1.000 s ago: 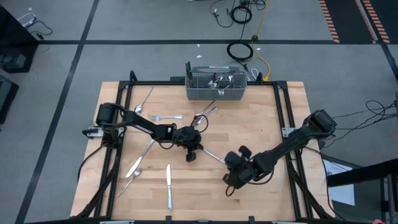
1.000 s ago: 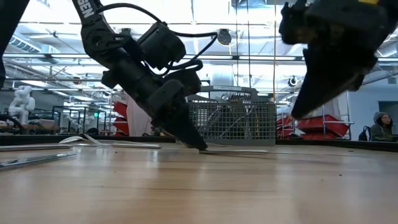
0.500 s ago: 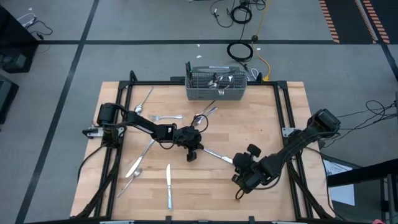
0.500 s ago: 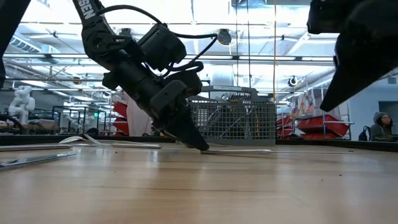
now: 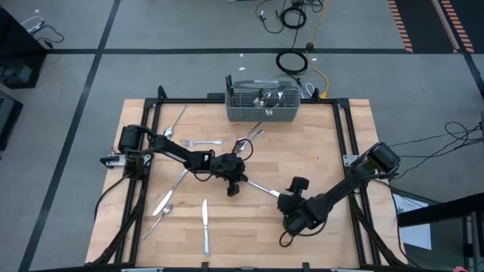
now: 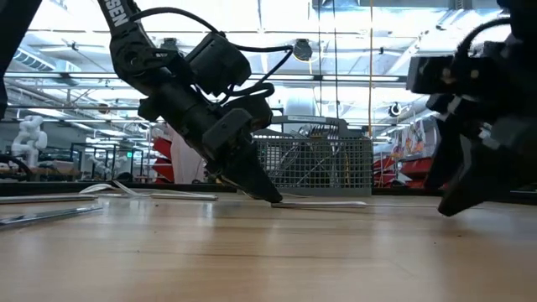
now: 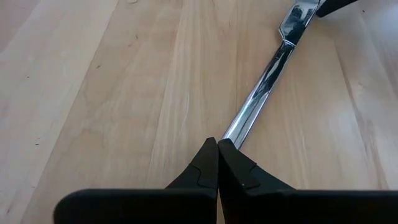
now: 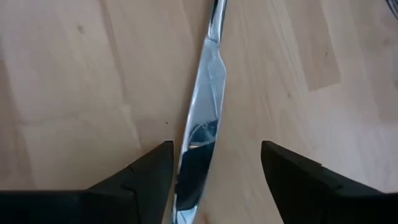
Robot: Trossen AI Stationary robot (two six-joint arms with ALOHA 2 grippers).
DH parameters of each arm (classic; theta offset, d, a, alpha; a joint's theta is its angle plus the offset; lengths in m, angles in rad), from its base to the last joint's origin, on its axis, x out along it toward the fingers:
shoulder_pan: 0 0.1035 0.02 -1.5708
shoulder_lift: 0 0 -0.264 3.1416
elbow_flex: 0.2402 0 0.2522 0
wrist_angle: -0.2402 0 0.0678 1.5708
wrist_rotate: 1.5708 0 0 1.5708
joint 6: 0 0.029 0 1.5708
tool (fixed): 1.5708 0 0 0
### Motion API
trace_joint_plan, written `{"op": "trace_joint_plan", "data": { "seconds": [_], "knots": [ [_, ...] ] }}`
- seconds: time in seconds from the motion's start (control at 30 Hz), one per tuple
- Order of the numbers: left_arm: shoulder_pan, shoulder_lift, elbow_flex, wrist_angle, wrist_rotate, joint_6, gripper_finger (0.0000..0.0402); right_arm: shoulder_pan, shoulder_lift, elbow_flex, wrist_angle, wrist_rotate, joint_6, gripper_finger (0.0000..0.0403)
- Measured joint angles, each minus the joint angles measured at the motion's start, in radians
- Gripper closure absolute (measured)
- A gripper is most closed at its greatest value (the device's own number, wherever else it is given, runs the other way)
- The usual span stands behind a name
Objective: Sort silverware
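Jaws of the left gripper [image 7: 217,163] are pinched on the handle end of a knife [image 5: 261,189], a slim shiny piece lying flat near the desk [image 5: 333,143] centre and running toward 4 o'clock. Right gripper [image 8: 214,171] jaws stand wide apart, straddling its blade. Both arms slope low, meeting over it. More silverware [image 5: 203,224] lies scattered toward 8 o'clock; a basket [image 5: 262,108] sits at 12.

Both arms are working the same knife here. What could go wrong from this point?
1. The left end effector is shut on the handle end of the knife while the open right end effector straddles its blade; closing now could set the arms pulling against each other.
2. The blade lies flat on the table, so the right fingers may scrape wood or slip off.
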Motion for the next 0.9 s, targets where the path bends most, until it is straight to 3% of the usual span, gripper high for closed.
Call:
{"op": "trace_joint_plan", "data": {
  "seconds": [0.33, 0.43, 0.63, 0.9],
  "knots": [
    [-0.001, 0.000, 0.000, 0.000, -0.002, 0.001, 0.0400, -0.016, 0.102, -0.004, 0.031, -0.033, 0.050, 0.0202],
    [-0.001, 0.000, 0.000, 0.000, -0.003, 0.001, 0.0400, -0.018, 0.112, -0.003, 0.031, -0.036, 0.120, 0.0238],
    [0.002, 0.003, -0.004, 0.002, -0.004, 0.010, 0.0400, -0.022, 0.116, -0.002, 0.046, -0.058, 0.175, 0.0378],
    [0.002, -0.001, -0.003, 0.005, 0.007, -0.014, 0.0400, -0.029, 0.127, 0.042, -0.042, -0.066, 0.158, 0.0402]
  ]
}}
